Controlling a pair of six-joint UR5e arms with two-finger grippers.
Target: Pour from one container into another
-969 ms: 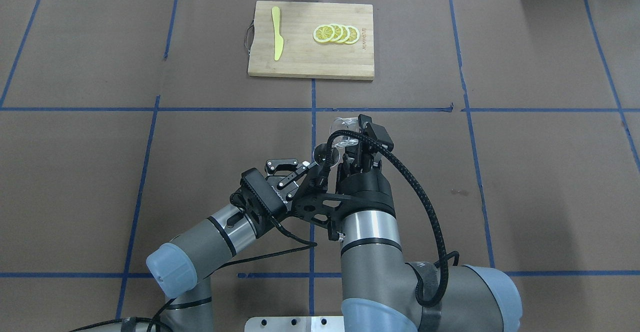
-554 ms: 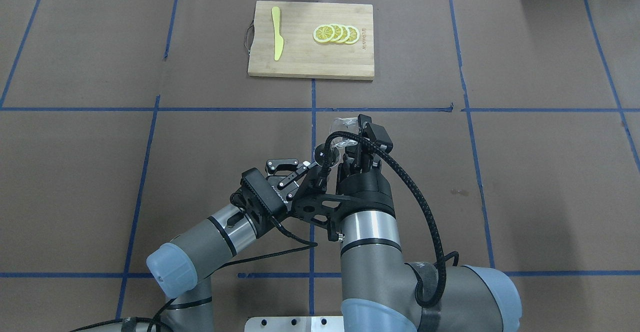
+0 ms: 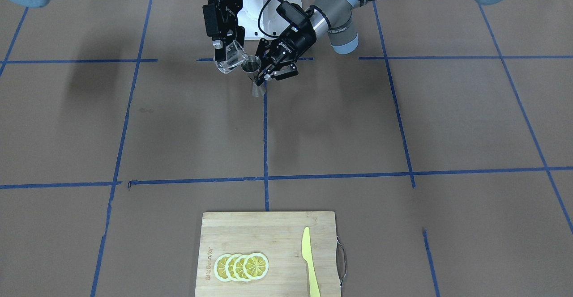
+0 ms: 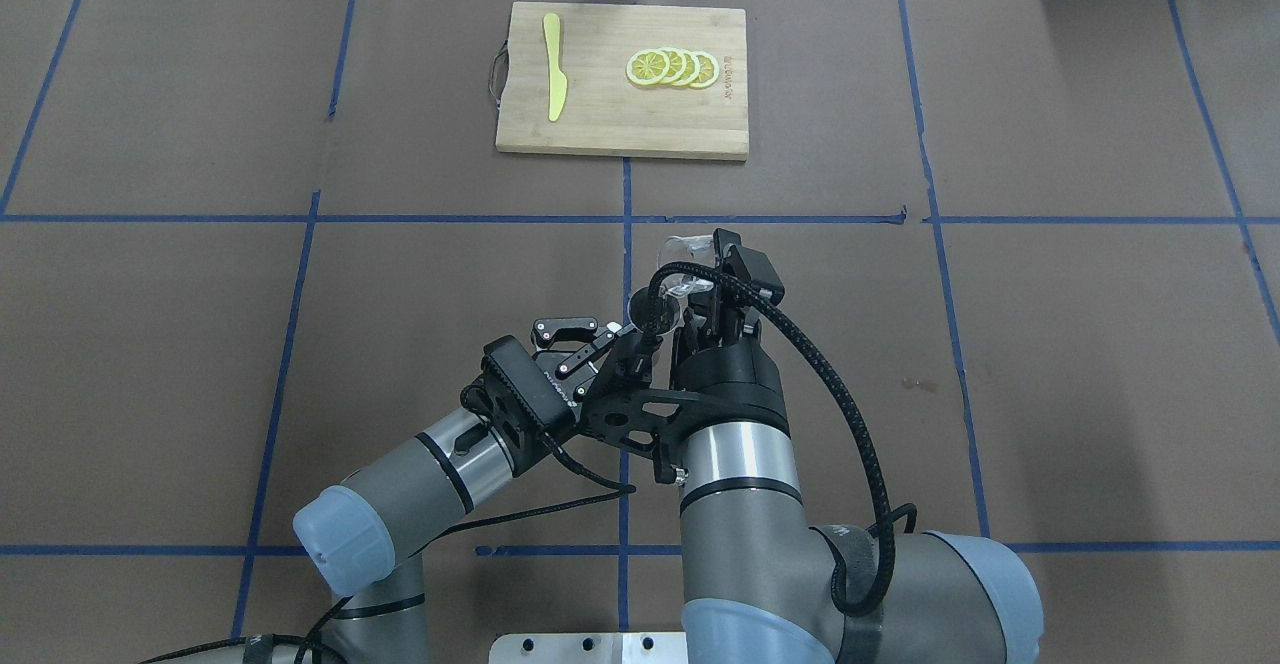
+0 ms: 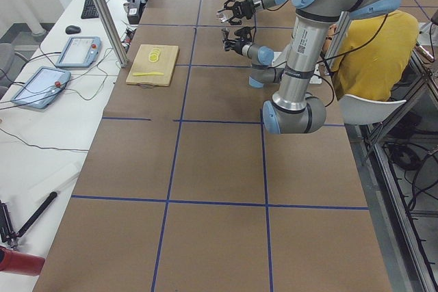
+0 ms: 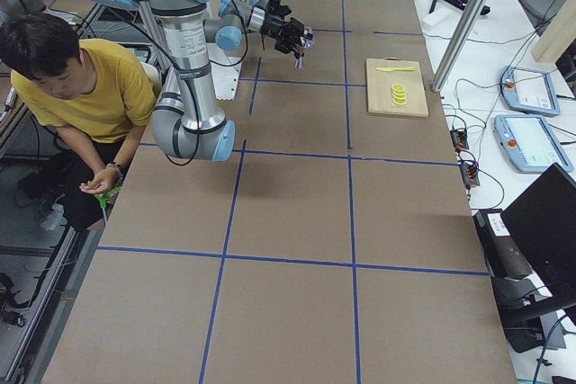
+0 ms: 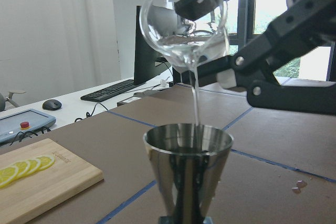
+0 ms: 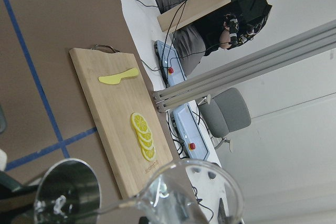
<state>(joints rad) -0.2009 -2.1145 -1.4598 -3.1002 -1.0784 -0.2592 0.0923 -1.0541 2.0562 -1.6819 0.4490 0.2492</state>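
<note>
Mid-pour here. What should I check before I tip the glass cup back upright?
1. Stream on target: ok. A thin stream falls from the glass cup into the jigger.
2. Right gripper gripping the cup: ok, shut on it.
3. Left gripper holding the jigger upright: ok.
4. Cup emptied: not ok. Liquid pools at its lip.
5. Jigger fill level: cannot tell. Its inside looks dark.
</note>
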